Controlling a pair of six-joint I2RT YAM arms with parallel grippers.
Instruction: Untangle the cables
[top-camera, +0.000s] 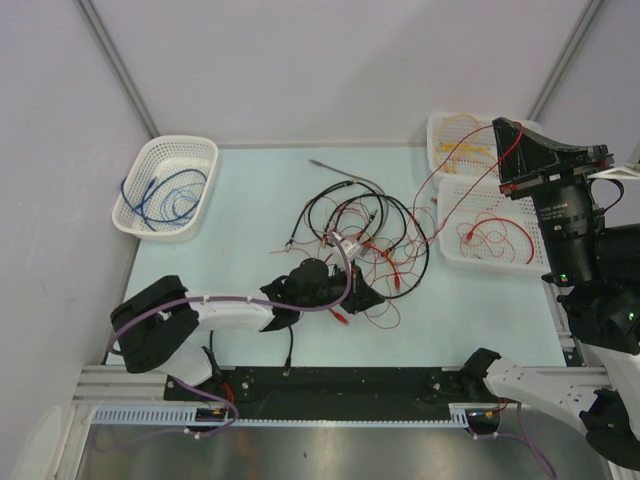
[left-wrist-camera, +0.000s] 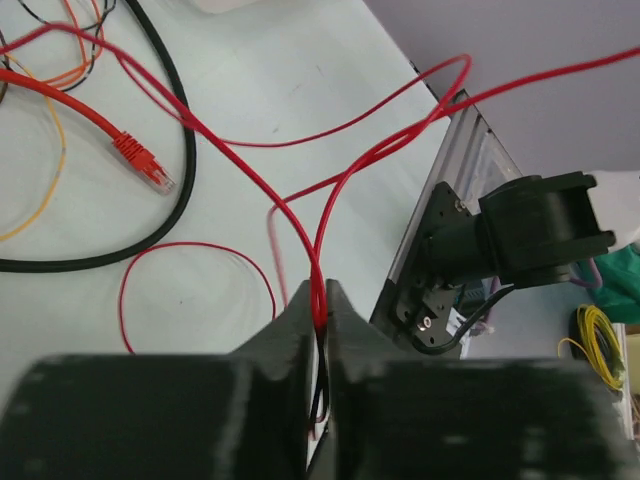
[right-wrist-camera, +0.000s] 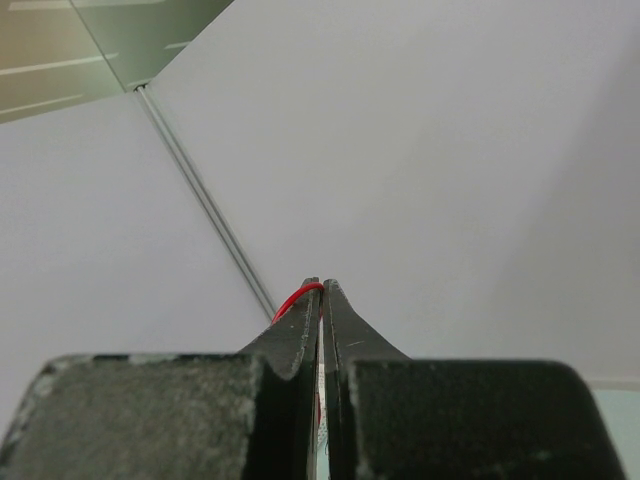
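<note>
Red cable (left-wrist-camera: 317, 262) beside table edge (left-wrist-camera: 400, 52)

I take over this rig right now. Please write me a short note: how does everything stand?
Left gripper: shut on a red cable in the central tangle.
Right gripper: raised by the right baskets, shut on a red cable too.
Done: blue cables lie in the left basket, yellow cables and red ones in the right baskets.
Left: black cables and red ones are knotted together.
</note>
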